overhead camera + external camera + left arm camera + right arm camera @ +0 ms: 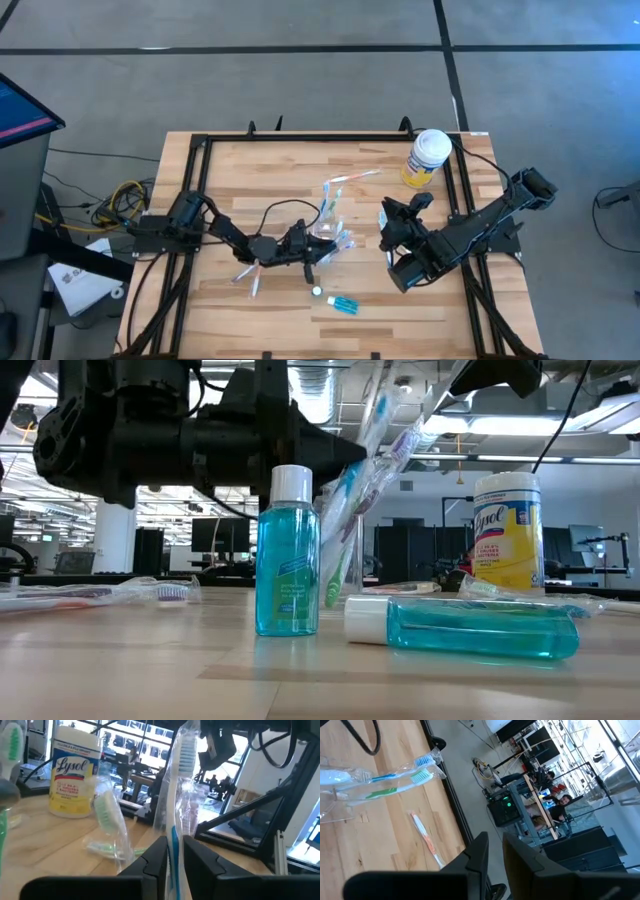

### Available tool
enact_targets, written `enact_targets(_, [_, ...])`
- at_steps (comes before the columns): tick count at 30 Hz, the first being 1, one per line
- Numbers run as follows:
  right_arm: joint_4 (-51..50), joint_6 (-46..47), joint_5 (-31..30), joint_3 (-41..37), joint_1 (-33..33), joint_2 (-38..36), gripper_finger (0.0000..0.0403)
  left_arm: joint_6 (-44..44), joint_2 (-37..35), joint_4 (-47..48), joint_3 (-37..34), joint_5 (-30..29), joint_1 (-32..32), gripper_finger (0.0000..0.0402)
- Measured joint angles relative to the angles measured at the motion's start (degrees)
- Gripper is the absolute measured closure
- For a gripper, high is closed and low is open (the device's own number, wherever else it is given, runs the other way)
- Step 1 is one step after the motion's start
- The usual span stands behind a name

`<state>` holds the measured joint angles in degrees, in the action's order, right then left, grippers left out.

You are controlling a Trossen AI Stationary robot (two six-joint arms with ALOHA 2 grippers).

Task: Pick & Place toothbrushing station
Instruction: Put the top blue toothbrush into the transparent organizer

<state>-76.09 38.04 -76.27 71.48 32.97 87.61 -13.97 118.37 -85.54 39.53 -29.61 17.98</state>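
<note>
A small clear tumbler (331, 233) stands mid-table with several wrapped toothbrushes (372, 455) leaning out of it. My left gripper (318, 247) reaches in level from the table's left, right beside the tumbler, shut on one wrapped toothbrush (184, 755) with blue bristles. One small blue white-capped tube (287, 555) stands upright near the front edge and another (465, 628) lies flat beside it. My right gripper (398, 208) hangs above the table to the tumbler's right, a narrow gap between its fingers (479, 847) and nothing in it. My left gripper (175, 855) pinches the wrapped toothbrush by its blue handle (174, 837) between the two fingers. The fingers lie about level, coming from the table's left, across the handle. The brush stands nearly upright, head up. Its lower end is hidden behind the fingers.
A yellow Lysol container (427, 158) with a white lid stands at the far right. Loose wrapped toothbrushes lie near the far edge (345, 180) and at the front left (250, 275). A black rail (330, 138) frames the table.
</note>
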Motion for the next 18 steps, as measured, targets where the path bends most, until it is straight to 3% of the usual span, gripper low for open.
enact_targets(8, [-0.02, 0.60, 0.00, 0.00, 0.00, 0.00, 0.0355, 0.08, 0.11, 0.61, -0.04, -0.04, 0.89, 0.0391])
enact_targets(14, [-0.02, 0.62, 0.00, 0.00, -0.01, 0.00, 0.0355, 0.14, 0.11, 0.64, -0.55, -0.41, 1.13, 0.0361])
enact_targets(18, [-0.02, 0.61, 0.00, 0.00, -0.01, 0.00, 0.0355, 0.01, 0.13, 0.67, -2.17, -1.07, 1.13, 0.0369])
